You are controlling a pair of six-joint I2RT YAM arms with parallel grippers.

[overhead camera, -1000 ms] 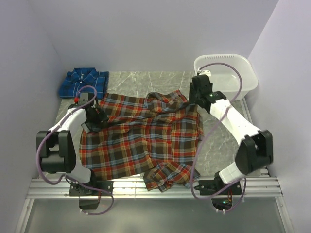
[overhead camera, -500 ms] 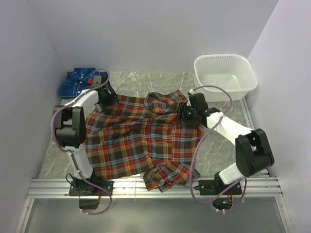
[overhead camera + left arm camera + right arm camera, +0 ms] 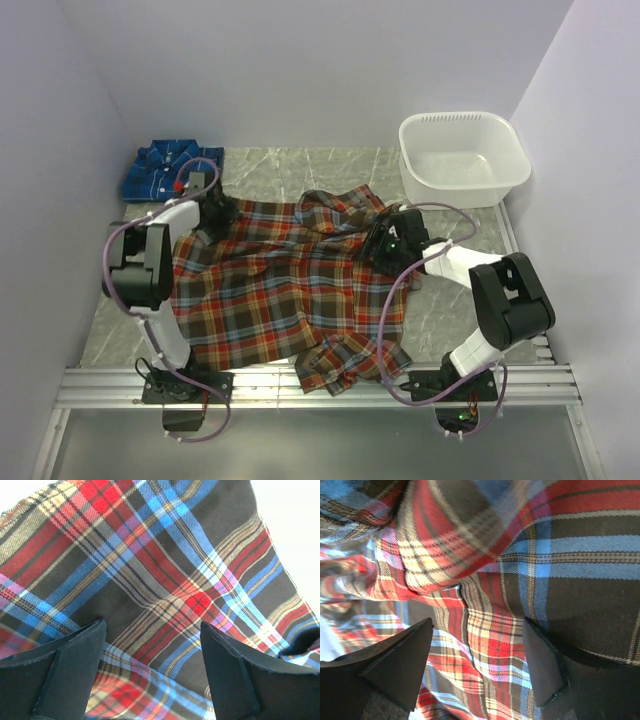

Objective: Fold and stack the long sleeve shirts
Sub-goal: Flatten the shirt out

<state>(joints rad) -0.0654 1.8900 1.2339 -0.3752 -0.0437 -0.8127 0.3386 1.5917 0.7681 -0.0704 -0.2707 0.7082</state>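
Red-orange plaid shirt (image 3: 290, 290) lies spread flat left of the white tub (image 3: 462, 160), and I judge both far corners reachable: right gripper (image 3: 385, 238) tub-side, left gripper (image 3: 222, 212) opposite, both spread wide, gripping nothing.

White plastic tub (image 3: 455, 192) sits upright at the far right corner of the grey marbled worktop (image 3: 300, 165), close against the pale lilac walls (image 3: 300, 70). Along the near edge, a metal rail (image 3: 260, 386) runs side to side.
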